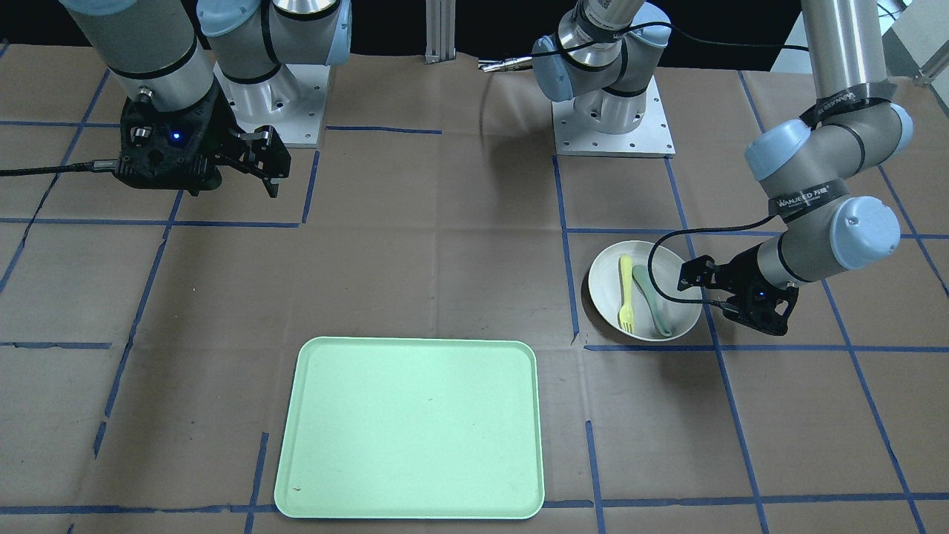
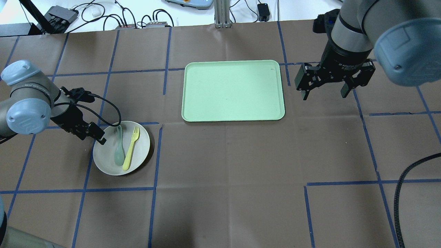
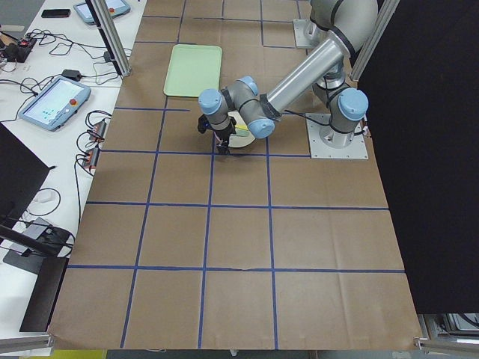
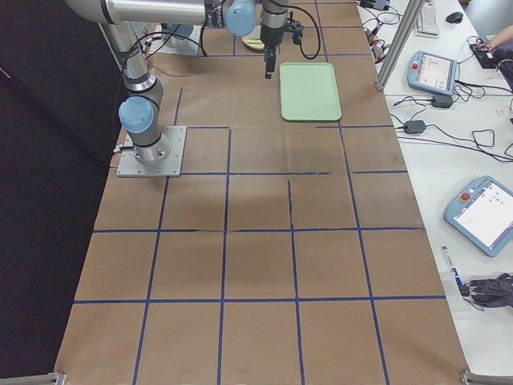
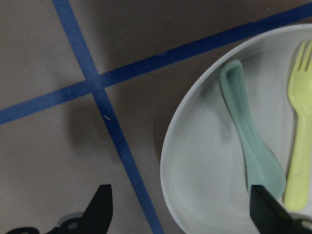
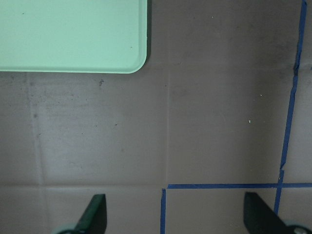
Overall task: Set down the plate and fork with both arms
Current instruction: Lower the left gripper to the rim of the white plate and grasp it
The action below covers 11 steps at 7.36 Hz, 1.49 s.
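Plate rim lies between wide-open left pincer tips; grip rim only, lift level so fork doesn't slide; right pincer also wide.

You're looking at a brown paper desk crossed by a grid of blue tape lines. The tray is plain light green with a few tiny dark specks. The plate is off-white. On it the fork is pale yellow and the spoon a muted grey-green. Your left arm and right arm are silver-grey with light-blue joint caps and thin black bands. The left gripper and right gripper are black, fingers included, and each body carries a small blue light.
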Available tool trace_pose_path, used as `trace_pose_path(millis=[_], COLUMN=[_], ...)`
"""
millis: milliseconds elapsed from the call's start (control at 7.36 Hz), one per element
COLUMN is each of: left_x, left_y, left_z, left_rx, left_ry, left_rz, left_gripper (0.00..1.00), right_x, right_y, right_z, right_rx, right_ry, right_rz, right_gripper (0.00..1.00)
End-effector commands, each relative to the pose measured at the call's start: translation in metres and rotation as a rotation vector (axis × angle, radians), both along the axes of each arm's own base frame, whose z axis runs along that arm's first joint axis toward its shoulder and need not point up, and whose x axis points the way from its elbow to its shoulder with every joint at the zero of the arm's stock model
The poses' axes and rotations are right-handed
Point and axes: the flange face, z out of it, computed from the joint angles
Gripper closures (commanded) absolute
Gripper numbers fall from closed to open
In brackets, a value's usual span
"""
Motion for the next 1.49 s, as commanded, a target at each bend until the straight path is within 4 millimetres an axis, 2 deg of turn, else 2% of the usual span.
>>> trace_pose_path(millis=[0, 136, 272, 407, 543, 815, 1086, 1358], left_x=[0.0055, 0.0054, 0.0027, 0.0028, 0.0027, 0.0035, 0.0049, 0.0032], left_y=[-0.0019, -0.0044, -0.0054, -0.0059, -0.006, -0.0059, -0.0063, -0.0079], left_z=[-0.017, -0.0142, -0.0161, -0.0148, -0.0147, -0.0163, -0.0157, -0.0133], left_rx=[0.007, -0.02, -0.029, -0.032, -0.032, -0.029, -0.032, -0.047], left_ry=[0.029, 0.037, 0.064, 0.063, 0.064, 0.065, 0.068, 0.086], left_rz=[0.009, 0.014, 0.023, 0.026, 0.028, 0.033, 0.037, 0.043], left_gripper=[0.0, 0.08, 0.3, 0.46, 0.55, 0.56, 0.77, 0.93], right_x=[-0.0003, -0.0003, -0.0003, 0.0004, -0.0003, -0.0005, -0.0002, -0.0003], right_y=[-0.0001, -0.0001, -0.0001, 0.0001, -0.0001, -0.0001, -0.0002, -0.0002], right_z=[0.0, 0.0, 0.0, 0.0, 0.0, 0.0, 0.0001, 0.0001], right_rx=[0.0, 0.0, 0.0, 0.0, 0.0, 0.0, -0.002, -0.002], right_ry=[0.001, 0.001, 0.001, 0.001, 0.001, 0.002, -0.001, 0.0], right_rz=[-0.001, -0.001, -0.001, 0.001, -0.001, 0.0, -0.001, -0.001], right_gripper=[0.0, 0.0, 0.0, 0.0, 0.0, 0.0, 0.0, 0.0])
